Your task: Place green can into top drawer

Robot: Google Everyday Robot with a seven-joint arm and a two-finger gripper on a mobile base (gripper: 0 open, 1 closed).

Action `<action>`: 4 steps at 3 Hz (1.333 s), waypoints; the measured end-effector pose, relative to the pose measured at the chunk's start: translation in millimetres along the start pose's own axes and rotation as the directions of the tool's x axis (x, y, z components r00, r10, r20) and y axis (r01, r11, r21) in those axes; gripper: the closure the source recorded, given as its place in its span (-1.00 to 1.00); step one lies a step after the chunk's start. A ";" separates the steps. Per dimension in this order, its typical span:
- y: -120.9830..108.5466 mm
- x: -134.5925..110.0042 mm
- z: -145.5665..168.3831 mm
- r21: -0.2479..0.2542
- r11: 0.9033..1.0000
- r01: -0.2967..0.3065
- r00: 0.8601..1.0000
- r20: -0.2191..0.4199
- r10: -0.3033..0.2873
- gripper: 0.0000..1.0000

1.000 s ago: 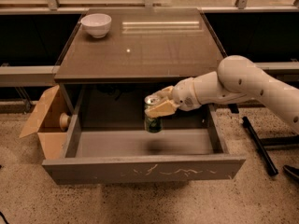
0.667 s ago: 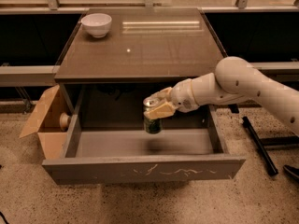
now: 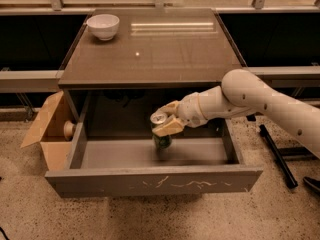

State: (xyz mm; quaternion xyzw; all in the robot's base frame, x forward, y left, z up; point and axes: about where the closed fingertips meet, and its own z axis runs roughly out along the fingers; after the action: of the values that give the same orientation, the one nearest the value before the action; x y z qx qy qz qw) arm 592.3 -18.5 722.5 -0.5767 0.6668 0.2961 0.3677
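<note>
The top drawer point(image 3: 150, 181) is pulled wide open below the cabinet top, its scratched front panel towards me and its grey floor bare. The green can point(image 3: 161, 138) is upright inside the drawer space, its silver top showing, held above the drawer floor near the middle. My gripper point(image 3: 165, 119) reaches in from the right on a white arm and is shut on the can's upper part, one pale finger point(image 3: 168, 127) across its front.
A white bowl point(image 3: 103, 26) stands on the cabinet top point(image 3: 150, 49) at the back left. An open cardboard box point(image 3: 47, 134) sits on the floor left of the drawer. A black stand leg point(image 3: 277, 156) lies on the floor to the right.
The gripper and the can have shifted slightly left and a little lower inside the drawer space. The grip on the can is unchanged.
</note>
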 end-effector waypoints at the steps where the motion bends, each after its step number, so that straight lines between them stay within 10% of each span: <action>1: -0.7 11.0 9.4 -0.005 1.000 0.028 1.000 0.004 -0.028 1.00; 2: -2.0 19.9 16.3 -0.003 0.999 0.051 0.999 0.017 -0.051 1.00; 4: -7.1 30.8 21.9 0.013 0.998 0.055 0.997 0.055 -0.056 0.21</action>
State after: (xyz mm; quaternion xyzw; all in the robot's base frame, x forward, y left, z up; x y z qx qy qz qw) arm 600.5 -18.6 684.9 -0.5843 0.6419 0.2976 0.3974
